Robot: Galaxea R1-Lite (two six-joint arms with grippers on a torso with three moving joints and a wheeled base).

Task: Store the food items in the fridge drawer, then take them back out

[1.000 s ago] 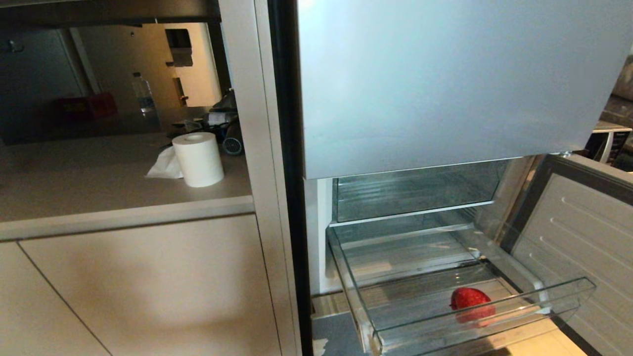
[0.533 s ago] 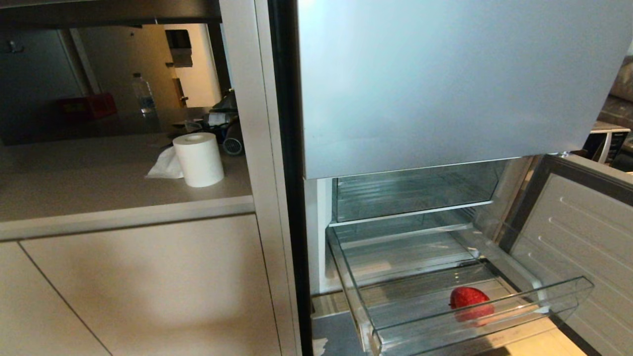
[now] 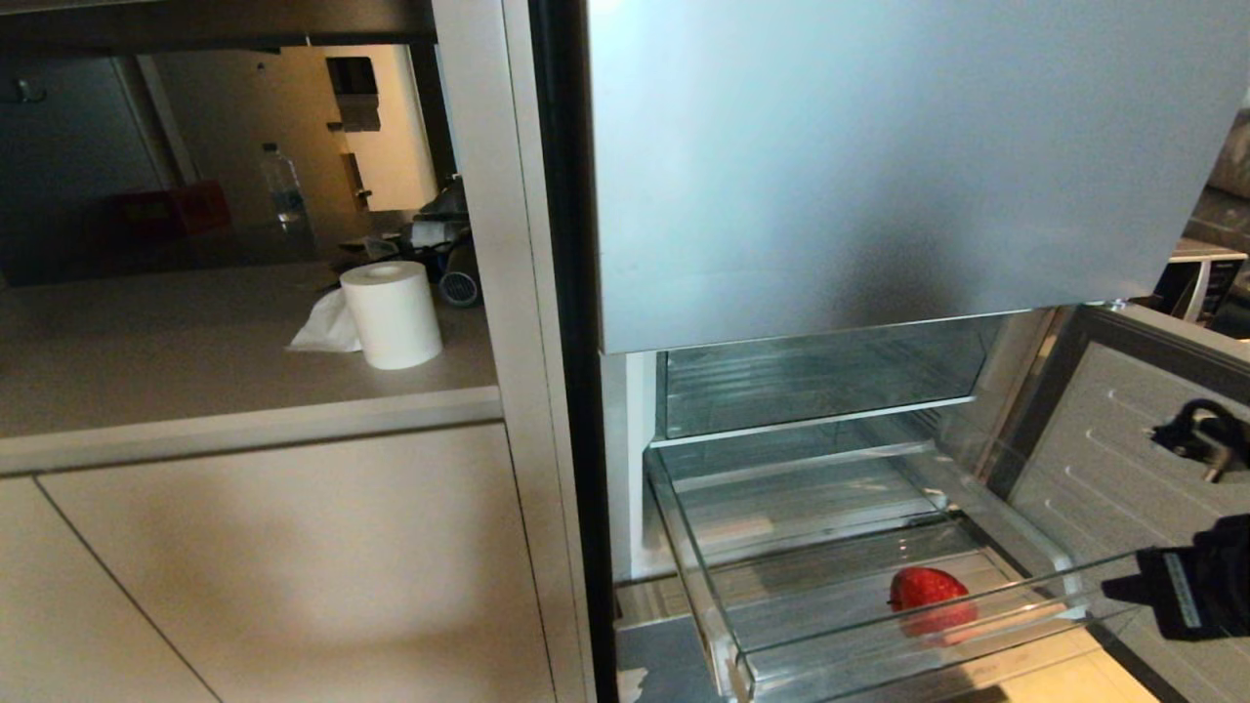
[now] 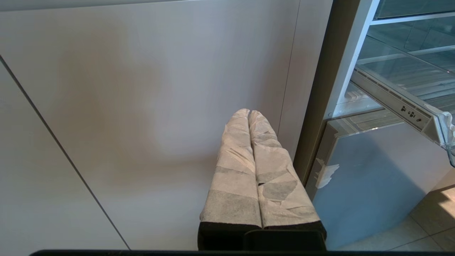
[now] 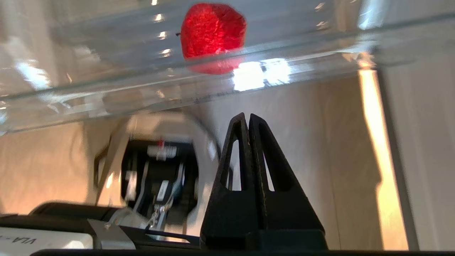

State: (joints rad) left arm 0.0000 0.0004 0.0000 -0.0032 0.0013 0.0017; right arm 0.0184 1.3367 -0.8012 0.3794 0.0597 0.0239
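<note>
A small red fruit [image 3: 928, 589] lies in the pulled-out clear fridge drawer [image 3: 687, 532], close behind its tall front wall. My right arm [image 3: 1193, 588] reaches in from the right edge, level with the drawer's front right corner. In the right wrist view the right gripper [image 5: 247, 116] is shut and empty. It sits just outside the drawer's front wall [image 5: 106, 89], and the fruit [image 5: 212, 30] shows through the plastic. My left gripper [image 4: 249, 112], its fingers wrapped in tape, is shut and empty in front of a cabinet door, left of the fridge.
The open fridge door [image 3: 1104, 469] stands just right of the drawer, close to my right arm. A second clear compartment [image 3: 820, 381] sits above the drawer, under the silver-blue panel [image 3: 879, 166]. A paper roll [image 3: 391, 312] stands on the counter to the left.
My right arm has come into the head view at the right edge, beside the drawer's front corner. The fruit and drawer have not moved.
</note>
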